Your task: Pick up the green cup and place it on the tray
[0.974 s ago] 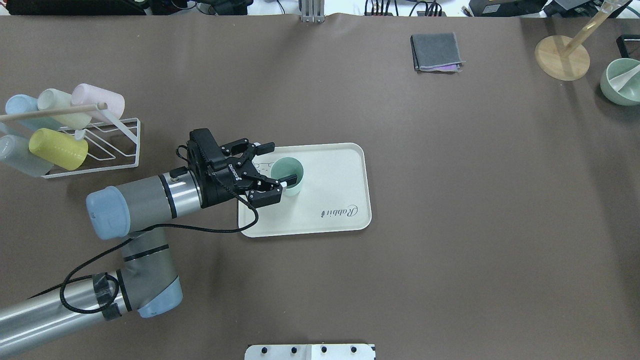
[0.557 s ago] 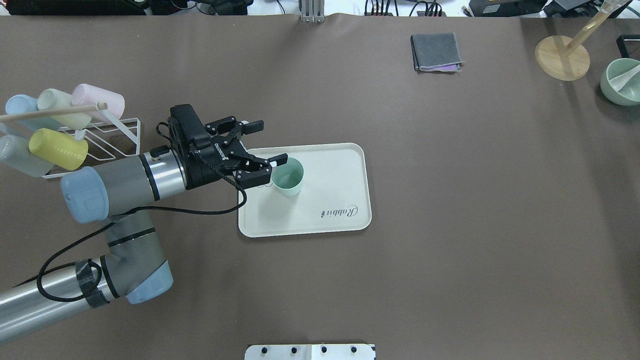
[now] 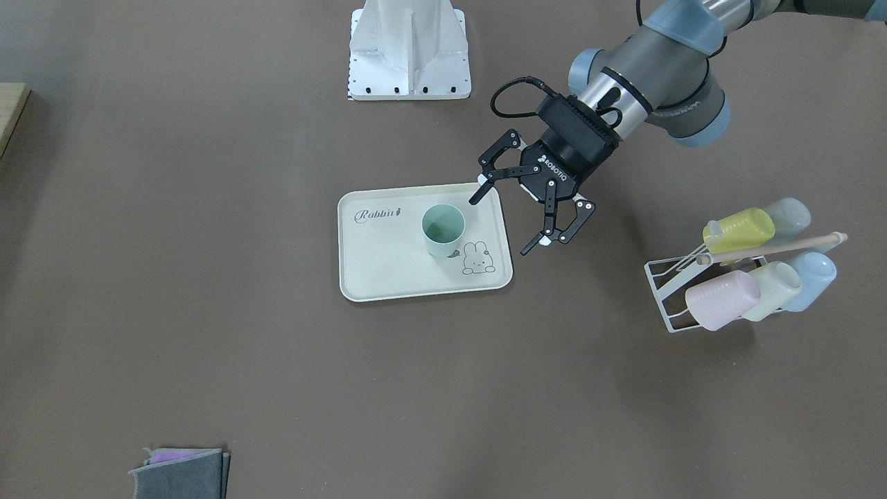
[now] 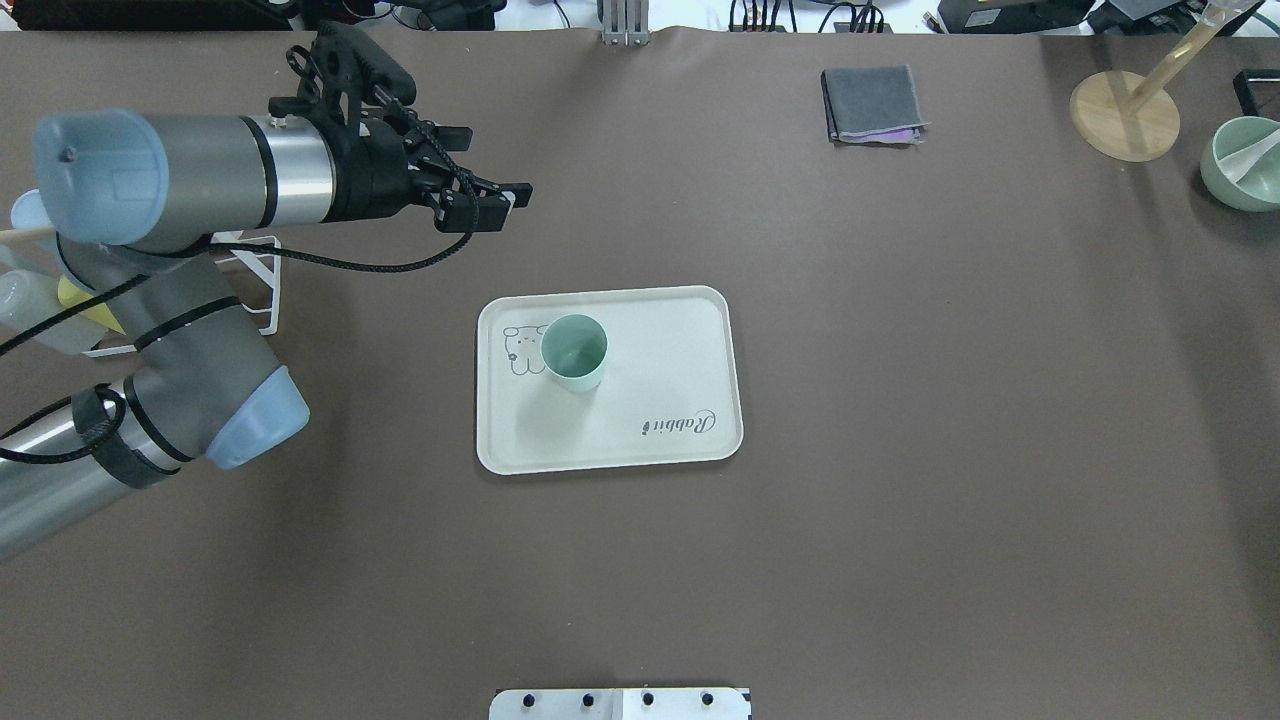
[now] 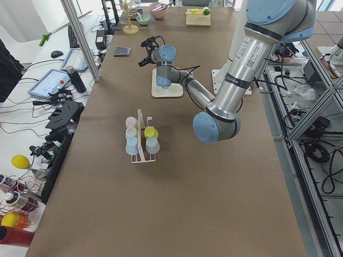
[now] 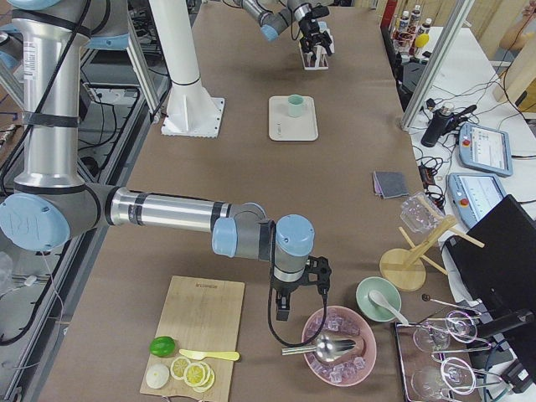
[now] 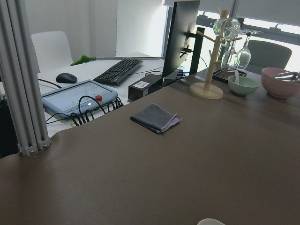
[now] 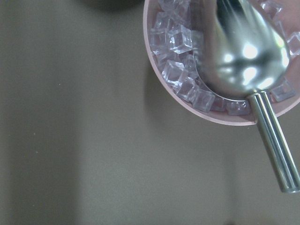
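Observation:
The green cup (image 4: 575,352) stands upright on the cream tray (image 4: 660,340), next to the bunny drawing, and nothing touches it. It also shows in the front-facing view (image 3: 442,230) on the tray (image 3: 388,263). My left gripper (image 4: 495,205) is open and empty, raised above the table and apart from the cup, on the rack side of the tray; the front-facing view (image 3: 500,226) shows its jaws spread wide. My right gripper (image 6: 289,306) shows only in the exterior right view, beside a pink bowl of ice (image 6: 339,343); it is open.
A white wire rack (image 3: 748,270) holds several pastel cups on my left. A folded grey cloth (image 4: 872,103), a wooden stand (image 4: 1125,115) and a green bowl (image 4: 1245,165) sit at the far right. A metal scoop (image 8: 248,56) lies in the ice bowl.
My left gripper has drawn back from the green cup and risen up and away toward the far left. The cup stays upright on the tray.

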Robot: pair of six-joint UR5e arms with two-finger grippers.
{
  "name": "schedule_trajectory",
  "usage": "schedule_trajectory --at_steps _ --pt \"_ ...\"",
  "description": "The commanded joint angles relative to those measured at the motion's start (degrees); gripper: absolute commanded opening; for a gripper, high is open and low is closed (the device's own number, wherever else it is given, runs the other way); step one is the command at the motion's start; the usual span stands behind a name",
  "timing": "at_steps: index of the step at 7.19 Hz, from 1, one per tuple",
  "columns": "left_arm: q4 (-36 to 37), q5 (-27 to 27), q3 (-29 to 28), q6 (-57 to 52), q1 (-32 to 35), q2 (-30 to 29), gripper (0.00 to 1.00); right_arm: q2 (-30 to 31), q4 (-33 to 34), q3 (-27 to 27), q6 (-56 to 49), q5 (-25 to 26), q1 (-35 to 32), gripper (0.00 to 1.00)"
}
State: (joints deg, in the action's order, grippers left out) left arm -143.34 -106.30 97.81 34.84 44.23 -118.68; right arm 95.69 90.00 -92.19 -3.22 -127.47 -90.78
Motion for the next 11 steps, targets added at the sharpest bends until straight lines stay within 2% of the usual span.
schedule_trajectory --at_steps 1,2,3,4,6,7,8,9,10,11 --pt "14.8 -11.4 5.6 4.1 5.3 0.9 0.98 -0.3 0.0 0.0 0.0 0.6 0.3 1.00" --pt "21.8 -20.6 4.9 4.0 12.5 1.4 0.98 -0.3 0.0 0.0 0.1 0.6 0.3 1.00" --pt "28.5 -27.0 3.5 3.7 19.2 2.3 0.98 -0.3 0.0 0.0 0.1 0.6 0.3 1.00" --pt "31.9 -30.9 3.2 3.1 22.9 6.9 0.98 -0.3 0.0 0.0 0.1 0.6 0.3 1.00" --pt "32.9 -32.9 1.9 1.2 30.6 17.6 0.98 -0.3 0.0 0.0 0.1 0.6 0.3 1.00" --pt "33.0 -36.1 0.7 -3.9 34.0 21.5 0.98 -0.3 0.0 0.0 0.0 0.6 0.3 1.00" --pt "34.4 -37.2 -2.1 -10.1 37.0 23.2 0.98 -0.3 -0.1 -0.1 -0.2 0.6 0.3 1.00" --pt "41.8 -38.4 -2.4 -18.5 40.3 24.8 0.98 -0.3 -0.1 -0.4 0.0 0.5 0.3 1.00" --pt "51.4 -37.3 -2.8 -33.8 43.6 25.2 0.98 -0.2 -0.1 -0.4 -0.3 0.5 0.3 1.00" --pt "61.1 -32.0 -3.5 -45.2 46.4 25.2 0.98 -0.2 -0.1 -0.5 -0.6 0.5 0.3 1.00"
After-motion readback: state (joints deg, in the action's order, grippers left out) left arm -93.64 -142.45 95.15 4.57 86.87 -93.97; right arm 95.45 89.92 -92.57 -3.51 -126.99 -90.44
